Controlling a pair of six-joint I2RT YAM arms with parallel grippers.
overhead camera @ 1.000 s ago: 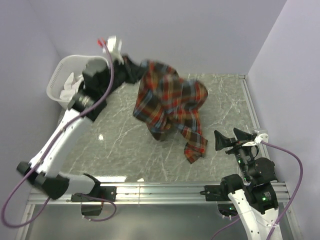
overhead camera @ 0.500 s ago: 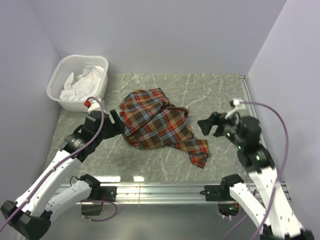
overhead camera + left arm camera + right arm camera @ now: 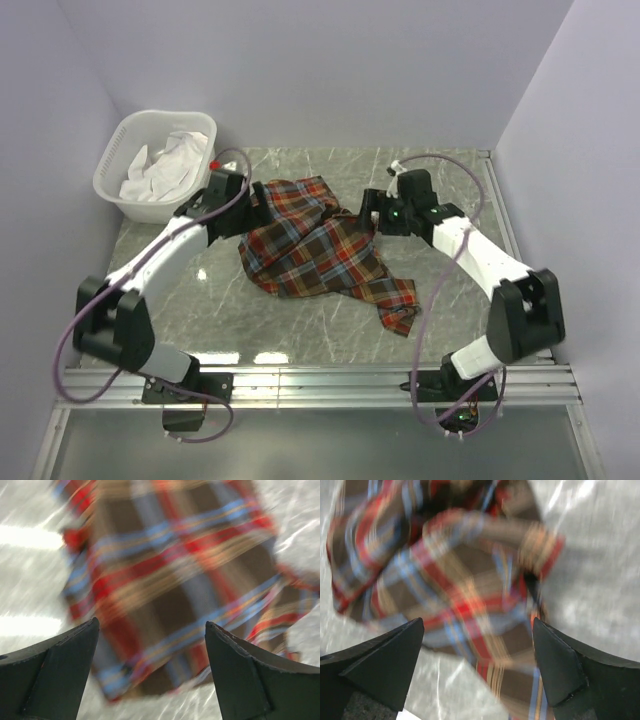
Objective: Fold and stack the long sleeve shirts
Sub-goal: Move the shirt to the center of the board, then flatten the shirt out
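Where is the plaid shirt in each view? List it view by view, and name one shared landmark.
Top external: shirt lies crumpled in the middle of the table.
Left wrist: shirt fills the centre, blurred.
Right wrist: shirt fills the centre and left, blurred.
Shared landmark: the grey marble table around it.

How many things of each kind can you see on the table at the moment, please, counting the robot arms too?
Plaid shirt: 1
White basket: 1
Heap of white cloth in the basket: 1 (separate pieces cannot be told apart)
Robot arms: 2, the left arm and the right arm
Total: 5
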